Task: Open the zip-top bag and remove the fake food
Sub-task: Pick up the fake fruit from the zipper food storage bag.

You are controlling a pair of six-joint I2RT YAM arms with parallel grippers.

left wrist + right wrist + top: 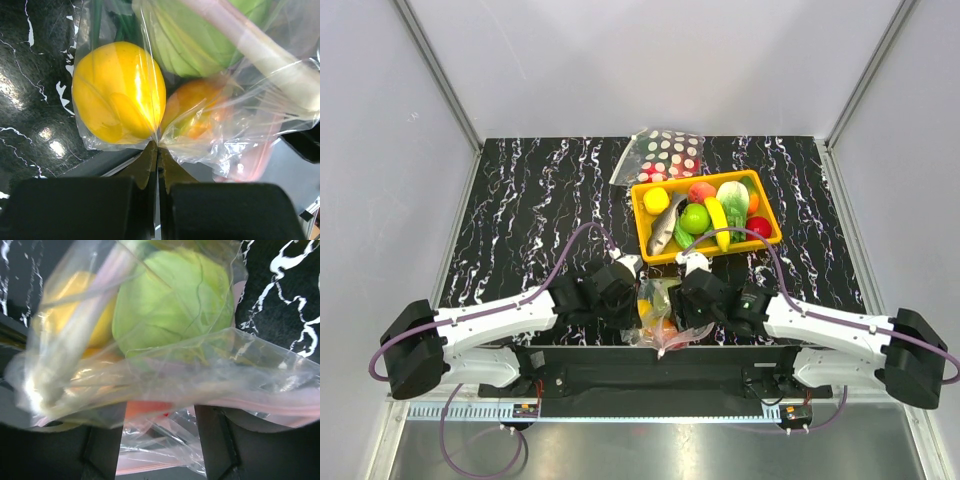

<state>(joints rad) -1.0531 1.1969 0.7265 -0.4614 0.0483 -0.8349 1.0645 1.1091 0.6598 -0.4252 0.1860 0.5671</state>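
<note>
Task at early stage: left gripper (158, 148) pinches shut on film of the zip-top bag (660, 325), right gripper (160, 412) stands open w/ film between, the fake food (120, 92) all inside, none removed.

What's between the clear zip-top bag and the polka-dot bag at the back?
A loaded rectangular orange plastic tray, visible only in the top view.

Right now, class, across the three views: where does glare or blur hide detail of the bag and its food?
Left wrist: sharp, white glare on the yellow fruit and shiny table. Right wrist: the zip-top bag smears at left; green food clearer. Top external: evenly lit, bag tiny.
</note>
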